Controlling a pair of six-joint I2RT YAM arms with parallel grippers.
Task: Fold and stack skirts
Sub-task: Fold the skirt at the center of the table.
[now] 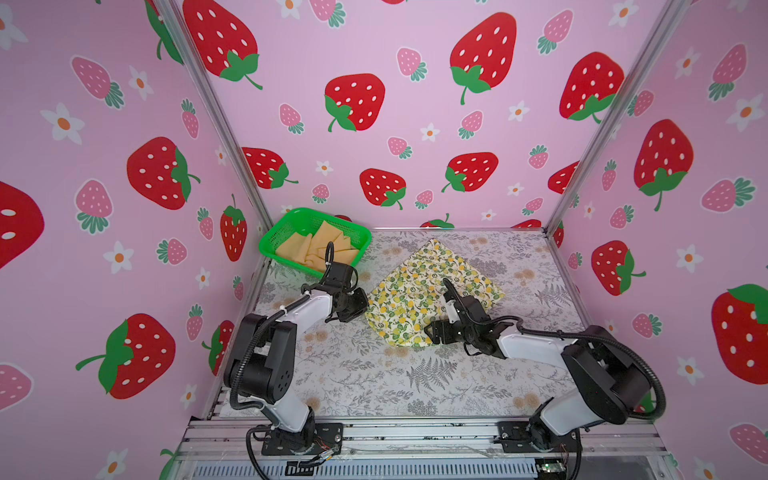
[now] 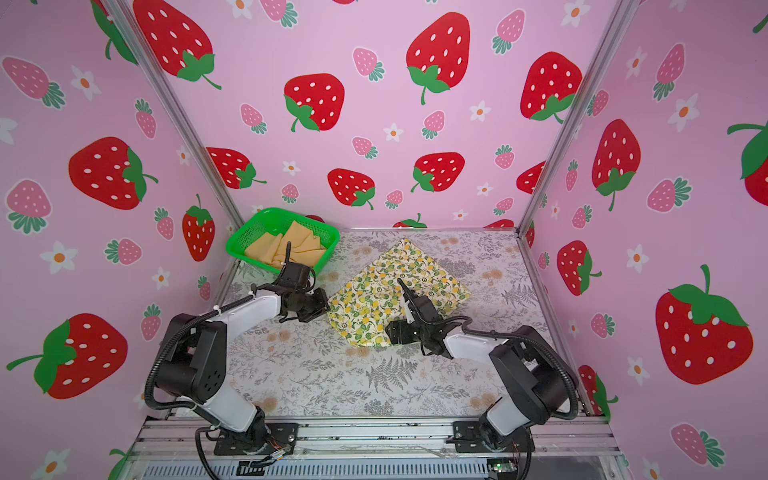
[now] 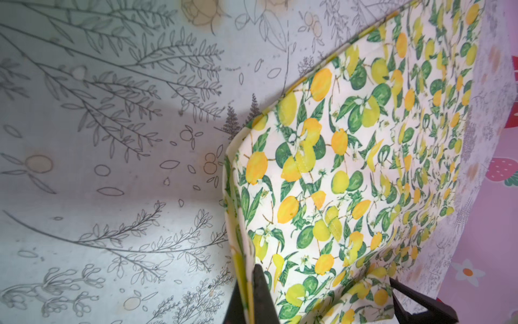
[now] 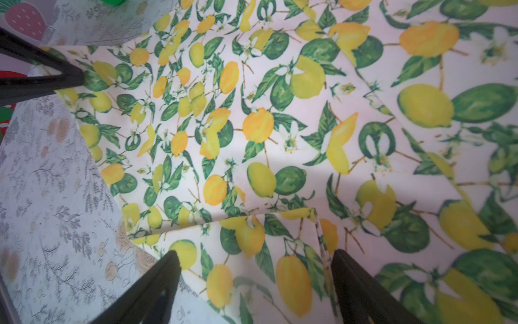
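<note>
The cream lemon-print skirt [image 1: 432, 282] [image 2: 395, 286] lies folded flat in the middle of the table. My left gripper [image 1: 362, 306] [image 3: 251, 280] is at the skirt's left edge and is shut on that edge, with the cloth pinched between its two fingers. My right gripper [image 1: 432, 332] [image 4: 255, 255] is low over the skirt's near corner. It is open, and the lemon cloth [image 4: 252, 140] lies between its spread fingertips [image 4: 172, 256]. The mustard-tan skirt [image 1: 320, 249] [image 2: 286, 249] lies crumpled in the green basket.
The green mesh basket [image 1: 266, 245] [image 2: 232, 247] stands at the table's far left corner, just behind my left arm. The table [image 1: 374, 374] has a grey floral cover. Pink strawberry walls close in three sides.
</note>
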